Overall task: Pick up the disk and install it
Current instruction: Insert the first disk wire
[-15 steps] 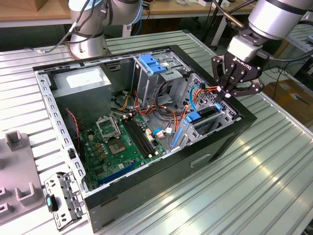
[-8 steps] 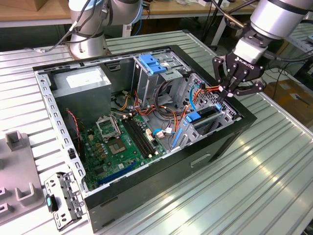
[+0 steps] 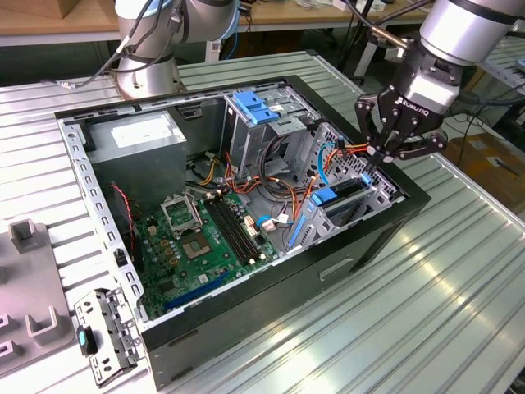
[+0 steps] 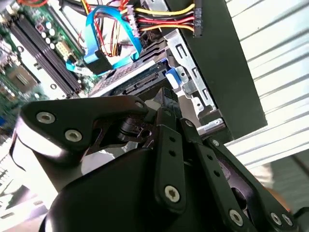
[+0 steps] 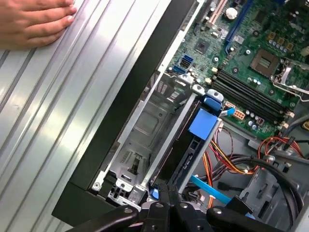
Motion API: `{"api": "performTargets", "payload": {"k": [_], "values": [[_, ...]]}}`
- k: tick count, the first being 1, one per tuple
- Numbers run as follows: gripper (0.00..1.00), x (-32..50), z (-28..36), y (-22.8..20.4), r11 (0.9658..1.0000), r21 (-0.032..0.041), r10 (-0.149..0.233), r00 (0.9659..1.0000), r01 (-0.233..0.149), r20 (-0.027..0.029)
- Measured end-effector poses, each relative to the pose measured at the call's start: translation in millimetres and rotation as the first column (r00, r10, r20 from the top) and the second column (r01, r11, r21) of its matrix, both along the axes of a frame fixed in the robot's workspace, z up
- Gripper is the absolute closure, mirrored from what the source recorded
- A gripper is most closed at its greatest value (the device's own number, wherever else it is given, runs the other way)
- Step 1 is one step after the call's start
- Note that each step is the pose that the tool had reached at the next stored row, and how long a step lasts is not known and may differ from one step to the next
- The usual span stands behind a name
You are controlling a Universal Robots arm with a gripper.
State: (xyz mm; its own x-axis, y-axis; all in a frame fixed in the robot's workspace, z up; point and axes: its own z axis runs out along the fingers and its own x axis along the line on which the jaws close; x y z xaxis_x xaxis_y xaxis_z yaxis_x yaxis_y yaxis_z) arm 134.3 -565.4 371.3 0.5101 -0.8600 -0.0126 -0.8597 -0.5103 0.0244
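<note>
Where the ribbed metal bench (image 3: 459,271) carries it, the open black computer case (image 3: 271,332) lies on its side, its green motherboard (image 3: 205,238) showing. The arm (image 3: 472,29) hangs over the case's corner at the exterior view's right, its jaws drawn together with nothing between them. A hand (image 5: 34,21) rests flat on the bench. Just under the jaws' tips, the disk (image 3: 349,190) stands on edge in the drive bay, a thin dark slab with blue plastic rails (image 3: 325,197).

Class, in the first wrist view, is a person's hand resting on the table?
Yes, a hand lies flat on the ribbed metal table.
</note>
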Motion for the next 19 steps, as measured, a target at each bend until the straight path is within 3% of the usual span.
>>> {"api": "performTargets", "payload": {"k": [5, 9, 13, 19], "values": [[0.89, 0.2, 0.0, 0.0, 0.9959, 0.0001, 0.091, 0.9959, -0.091, 0.0], [0.89, 0.9, 0.4, 0.4, 0.9935, -0.0001, 0.114, 0.9935, -0.114, 0.0], [0.89, 0.9, 5.2, 0.5, 0.9911, 0.0002, 0.133, 0.9911, -0.133, -0.0008], [0.89, 3.0, 5.3, 2.0, 0.9899, 0.0003, 0.142, 0.9899, -0.142, -0.0009]]}}
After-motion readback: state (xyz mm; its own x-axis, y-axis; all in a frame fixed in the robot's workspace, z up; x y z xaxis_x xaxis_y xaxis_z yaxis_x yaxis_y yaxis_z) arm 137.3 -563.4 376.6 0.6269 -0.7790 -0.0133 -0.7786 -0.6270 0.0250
